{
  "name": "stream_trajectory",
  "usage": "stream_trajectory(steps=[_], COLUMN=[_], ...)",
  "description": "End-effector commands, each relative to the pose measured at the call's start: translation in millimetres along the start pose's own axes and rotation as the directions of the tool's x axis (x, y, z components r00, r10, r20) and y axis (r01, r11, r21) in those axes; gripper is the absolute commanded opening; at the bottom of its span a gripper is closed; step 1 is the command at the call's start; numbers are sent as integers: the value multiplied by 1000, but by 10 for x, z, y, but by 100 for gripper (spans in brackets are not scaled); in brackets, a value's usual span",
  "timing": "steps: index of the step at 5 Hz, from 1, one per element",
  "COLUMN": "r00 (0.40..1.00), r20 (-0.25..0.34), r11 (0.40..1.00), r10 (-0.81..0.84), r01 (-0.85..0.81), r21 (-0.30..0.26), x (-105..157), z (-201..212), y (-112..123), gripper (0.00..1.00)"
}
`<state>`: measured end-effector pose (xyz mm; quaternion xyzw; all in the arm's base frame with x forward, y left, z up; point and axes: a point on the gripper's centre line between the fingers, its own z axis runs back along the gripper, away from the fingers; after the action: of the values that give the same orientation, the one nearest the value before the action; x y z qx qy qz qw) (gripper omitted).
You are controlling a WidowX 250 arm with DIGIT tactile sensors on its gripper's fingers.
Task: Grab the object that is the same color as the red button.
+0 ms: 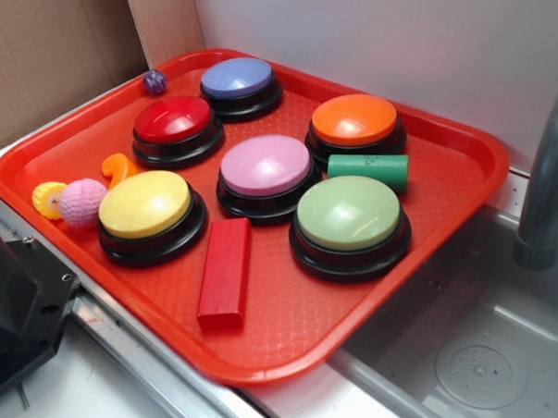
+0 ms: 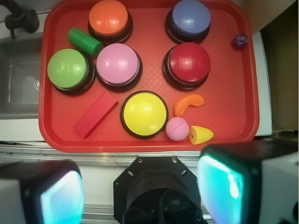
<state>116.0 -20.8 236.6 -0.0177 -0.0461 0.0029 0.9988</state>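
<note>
The pincer (image 2: 140, 191) hangs with its two fingers spread wide apart and nothing between them, back from the near edge of the red tray (image 2: 224, 79). On the tray, the red block (image 2: 95, 114) lies flat near that edge, between the yellow button (image 2: 144, 113) and the green button (image 2: 68, 69), touching neither. The red button (image 2: 189, 64) sits farther in, beside the pink button (image 2: 118, 64).

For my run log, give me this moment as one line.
gripper: open, above tray's near edge, holding nothing | target: red block untouched, between yellow button and green button | red button: reference
</note>
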Motion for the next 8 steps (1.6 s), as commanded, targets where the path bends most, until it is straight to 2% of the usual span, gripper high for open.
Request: stream_trajectory(steps=[1,3,4,5,6,7,8], r00=[1000,993,973,926,893,848,814], r20=[0,12,21,87,108,90,101], r11=[1000,990,973,929,899,851,819], r10=[0,116,228,367,436,522,572], r01=[0,-114,-227,-370,-438,-525,-574], r21=[0,-77,-44,10,-6,8,-13], x=[0,32,73,79,111,130,183], z=[0,-381,-791,-1085,-1468,-1788,-2021], y=[0,-373,-690,-803,-870,-934,-941], gripper=[100,100,100,100,100,100,100])
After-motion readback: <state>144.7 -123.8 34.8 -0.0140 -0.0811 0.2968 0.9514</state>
